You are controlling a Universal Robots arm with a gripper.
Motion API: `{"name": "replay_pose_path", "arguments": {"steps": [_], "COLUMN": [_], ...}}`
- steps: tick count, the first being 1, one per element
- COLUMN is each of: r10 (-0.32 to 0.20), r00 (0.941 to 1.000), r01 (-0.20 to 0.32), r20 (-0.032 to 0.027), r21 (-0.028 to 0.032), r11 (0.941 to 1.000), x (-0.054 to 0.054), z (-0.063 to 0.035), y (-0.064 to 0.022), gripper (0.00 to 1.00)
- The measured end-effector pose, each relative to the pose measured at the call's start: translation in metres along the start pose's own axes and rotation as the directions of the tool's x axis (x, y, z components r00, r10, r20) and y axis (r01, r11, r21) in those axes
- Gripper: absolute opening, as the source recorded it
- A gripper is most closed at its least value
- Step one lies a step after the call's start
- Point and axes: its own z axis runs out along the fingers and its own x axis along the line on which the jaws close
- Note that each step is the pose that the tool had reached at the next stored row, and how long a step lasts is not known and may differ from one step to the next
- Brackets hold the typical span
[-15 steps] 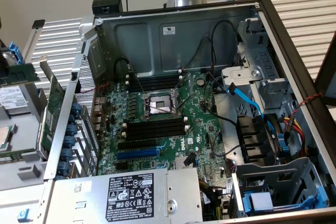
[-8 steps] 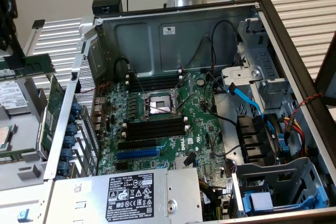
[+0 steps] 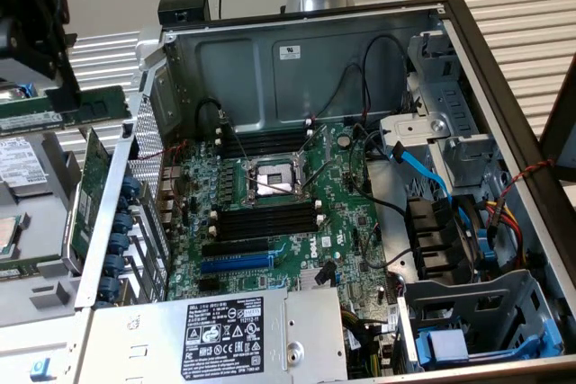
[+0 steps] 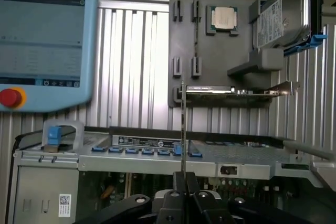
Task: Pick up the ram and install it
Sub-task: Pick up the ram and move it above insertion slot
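Closest in the wrist view, the gripper (image 4: 184, 190) holds the ram (image 4: 182, 129) pinched between narrow-set fingers. The stick shows edge-on, its long axis running straight out from the fingertips. Beyond it come the open case (image 4: 157, 163), then a grey fixture plate (image 4: 220, 61) with a processor (image 4: 223, 18), expansion card (image 4: 236, 92) and hard drive (image 4: 281, 17). A teach pendant (image 4: 42, 40) stands beside the plate. The exterior view shows the ram's flat green face lying nine-to-three, at ten o'clock outside the case, well apart from the black memory slots (image 3: 265, 220).

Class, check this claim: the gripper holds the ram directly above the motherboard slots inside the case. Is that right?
No. The gripper holds the ram outside the case, at the exterior view's left, as the exterior view shows.
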Motion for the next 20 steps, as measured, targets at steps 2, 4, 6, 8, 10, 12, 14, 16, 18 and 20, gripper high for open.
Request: {"name": "replay_pose_path", "arguments": {"steps": [2,4,6,8,10,12,14,16,18,20], "r10": [0.0,0.001,0.001,0.001,0.001,0.001,0.001,0.001,0.001,0.001], "r00": [1.0,1.0,1.0,1.0,1.0,1.0,1.0,1.0,1.0,1.0], "r01": [0.0,-0.001,-0.001,-0.001,-0.001,-0.001,-0.001,-0.001,-0.001,-0.001], "r20": [0.0001,0.0001,0.0003,0.0002,0.0003,0.0004,0.0004,0.0005,0.0005,0.0005], "r21": [-0.0043,-0.0086,-0.0113,-0.0126,-0.0135,-0.0147,-0.0158,-0.0166,-0.017,-0.0173], "r11": [1.0,1.0,0.9999,0.9999,0.9999,0.9999,0.9999,0.9999,0.9999,0.9998], "x": [0.0,0.0,-0.001,-0.003,-0.006,-0.008,-0.01,-0.012,-0.014,-0.015], "z": [-0.0002,-0.0005,-0.0005,-0.0006,-0.0005,-0.0004,-0.0002,0.0,0.0002,0.0003], "y": [-0.0076,-0.0151,-0.0221,-0.0288,-0.0355,-0.042,-0.0489,-0.0571,-0.0654,-0.074], "gripper": [0.12,0.12,0.12,0.12,0.12,0.12,0.12,0.12,0.12,0.12]}}
